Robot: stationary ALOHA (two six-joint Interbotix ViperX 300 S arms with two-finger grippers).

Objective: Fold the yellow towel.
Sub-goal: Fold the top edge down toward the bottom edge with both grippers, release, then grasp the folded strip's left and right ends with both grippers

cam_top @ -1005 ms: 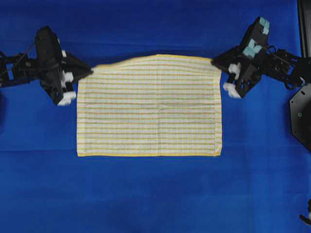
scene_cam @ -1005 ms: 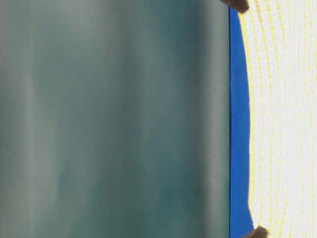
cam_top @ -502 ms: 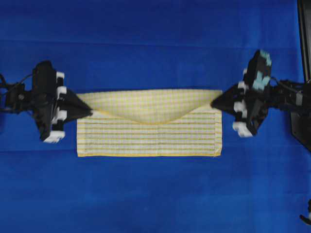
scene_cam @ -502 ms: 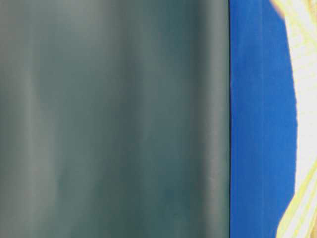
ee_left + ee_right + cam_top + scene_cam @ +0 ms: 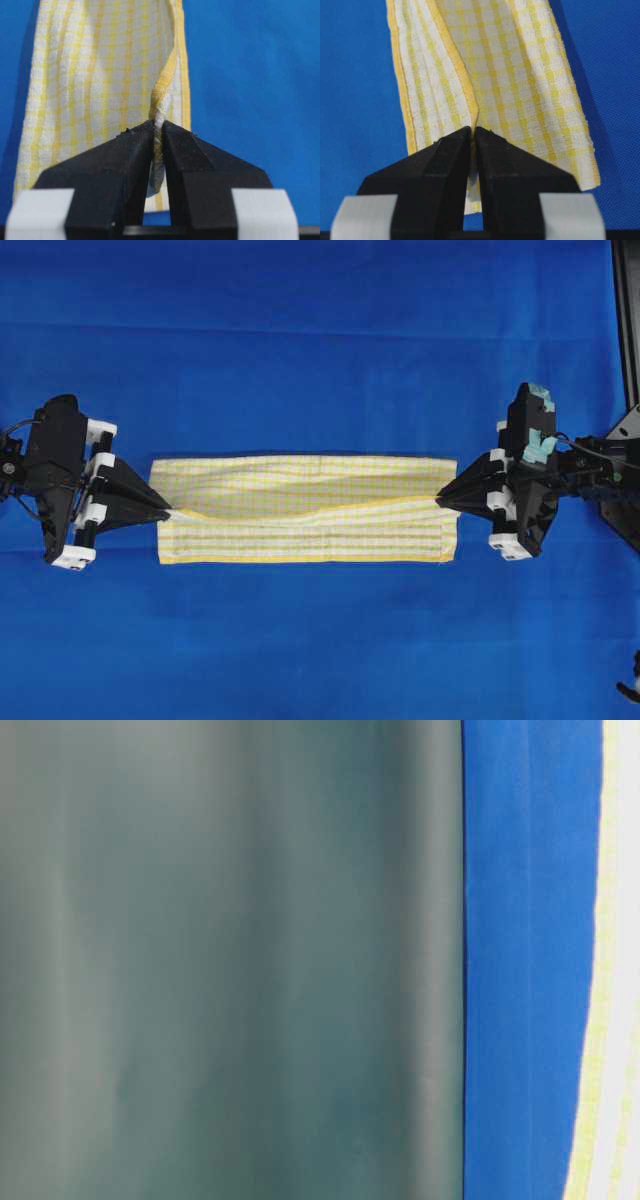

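Across the frame's middle, the left end effector (image 5: 165, 508) and right end effector (image 5: 440, 497), each clamped on a yellow towel (image 5: 300, 510) corner, are mid-fold; next, lower the corners onto the near hem.

Two black robot arms, each ending in a left claw (image 5: 168, 508) or right claw (image 5: 440, 496) whose black fingers (image 5: 131, 150) taper to a wedge. White blocks sit at each finger base. Teal tape patches mark the right arm; thin black cables trail behind both.
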